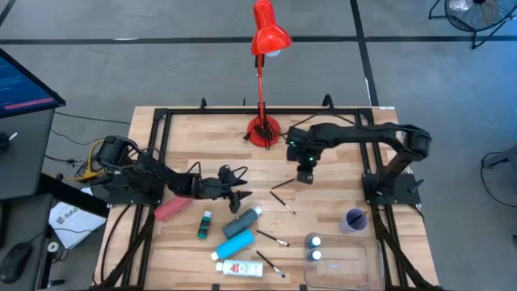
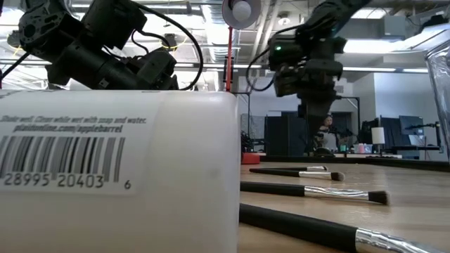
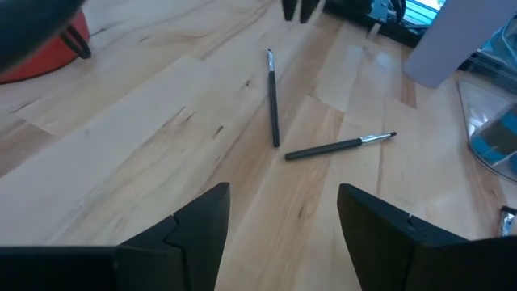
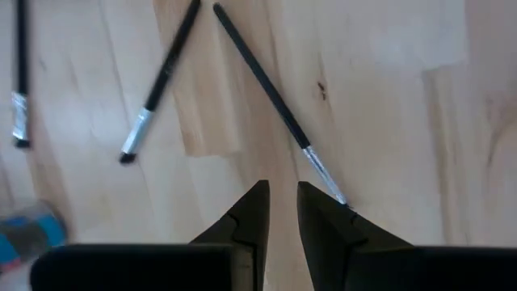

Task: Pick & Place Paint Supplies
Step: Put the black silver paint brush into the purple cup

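Several thin dark paintbrushes lie on the wooden table; two (image 1: 283, 184) (image 1: 283, 203) are at its middle. My right gripper (image 1: 305, 175) hangs over them pointing down, with a narrow gap between its fingers and nothing in it. In the right wrist view (image 4: 281, 190), one brush's bristle tip (image 4: 327, 182) lies just beside one finger. My left gripper (image 1: 239, 194) stands open and low at centre left (image 3: 283, 210), holding nothing. Before it lie a pink bottle (image 1: 171, 208), a green one (image 1: 206, 224), two blue-teal ones (image 1: 242, 221) (image 1: 236, 244) and a white tube (image 1: 238, 267).
A red desk lamp (image 1: 262, 129) stands at the far middle. A lilac cup (image 1: 355, 220) and a clear tray (image 1: 355, 263) holding two white-capped bottles (image 1: 313, 241) sit at the near right. Two more brushes (image 1: 271, 237) (image 1: 271, 264) lie near the front.
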